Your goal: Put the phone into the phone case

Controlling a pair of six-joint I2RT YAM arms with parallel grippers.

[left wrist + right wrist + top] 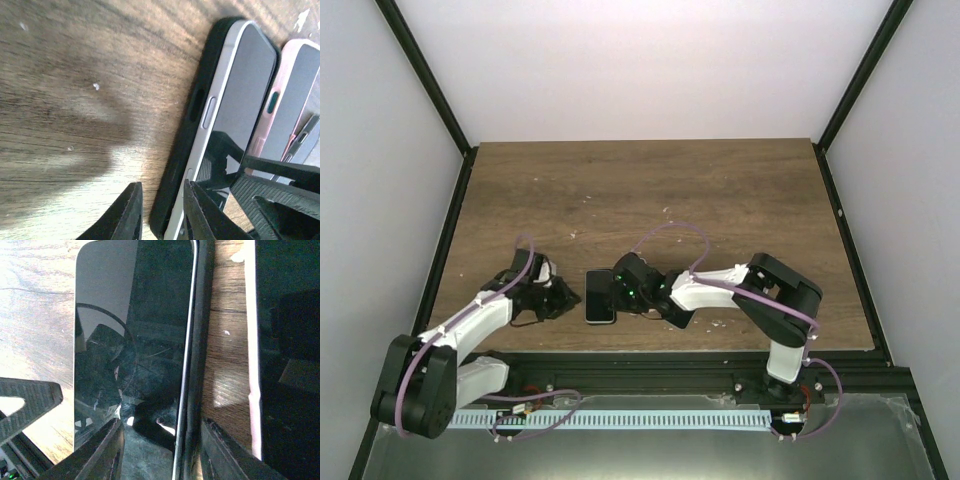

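Left claw (161,192) and right claw (161,430) are seen parted astride edges of the phone (240,100). It is cradled in the black case (195,110).

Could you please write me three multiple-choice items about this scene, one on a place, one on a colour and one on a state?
1. Where on the table is the phone?
A. At the far edge.
B. Near the front edge, between the left gripper and the right gripper.
C. In the far right corner.

2. What colour is the phone case along the phone's side?
A. Black.
B. Yellow.
C. Green.

3. How does the phone lie?
A. Standing on end.
B. Lifted clear of the table.
C. Flat, screen up.

Key:
1 B: the top view shows it between the two arms' tips.
2 A: the left wrist view shows a black rim beside its silver side.
3 C: both wrist views show the glass facing up.
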